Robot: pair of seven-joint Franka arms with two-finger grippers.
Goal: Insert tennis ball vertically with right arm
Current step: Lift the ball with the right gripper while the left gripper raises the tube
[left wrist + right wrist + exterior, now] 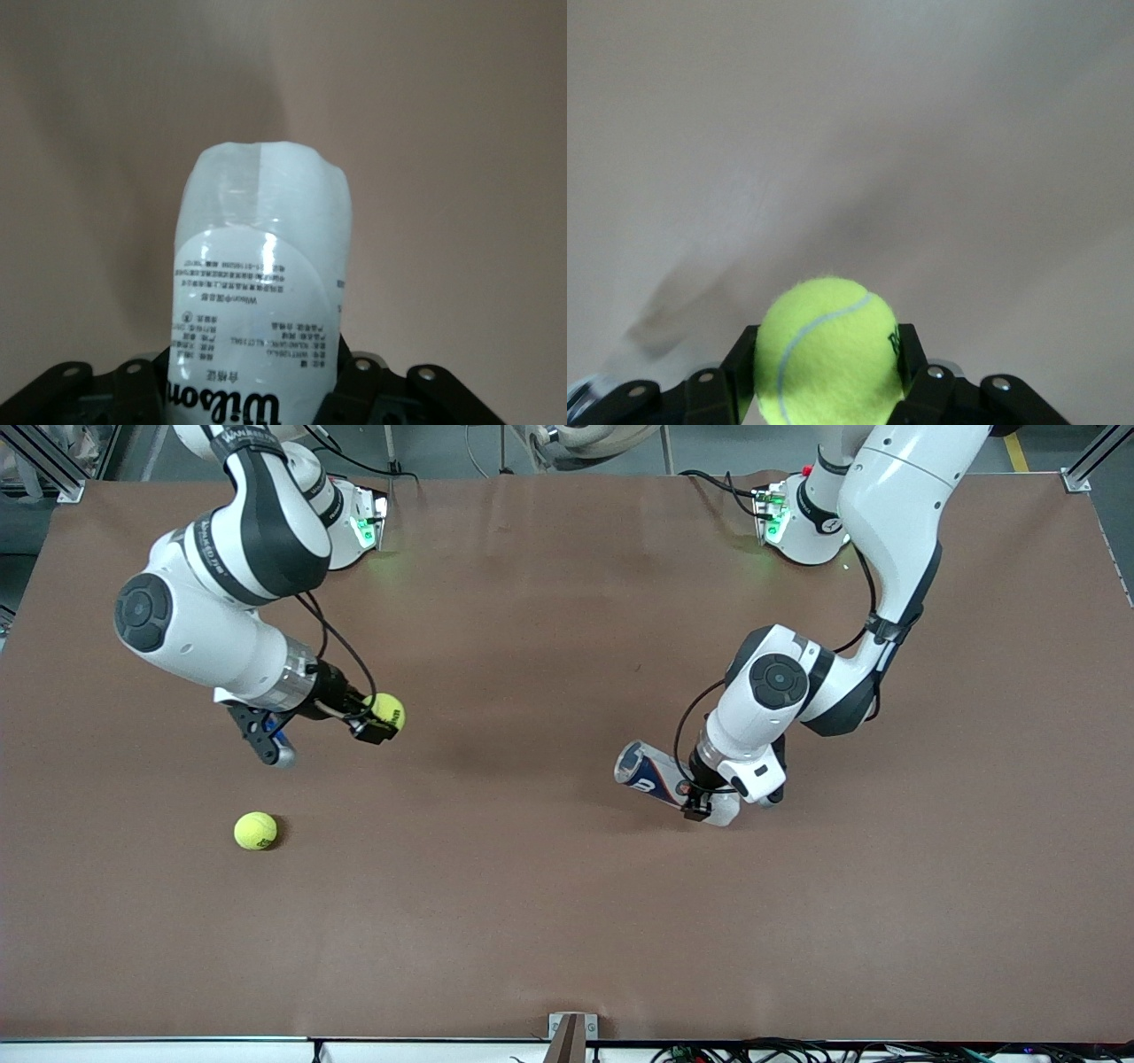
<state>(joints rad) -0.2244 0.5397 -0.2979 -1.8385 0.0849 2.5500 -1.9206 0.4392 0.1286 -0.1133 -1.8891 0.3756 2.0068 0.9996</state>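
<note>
Loose on the counter (pixel 567 921) lies a spare ball (pixel 255 831). Right gripper (pixel 379 724) jaws clamp a tennis ball (pixel 826 352) above it; left gripper (pixel 700 804) jaws clamp the tilted can (pixel 660 779).

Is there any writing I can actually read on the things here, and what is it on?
"Wilson": on the label of the clear ball can, seen upside down in the left wrist view.
Small print above it on that label: too small to read.
Dark mark on the held tennis ball: unreadable.
Lettering on the right arm: too blurred to be sure.
</note>
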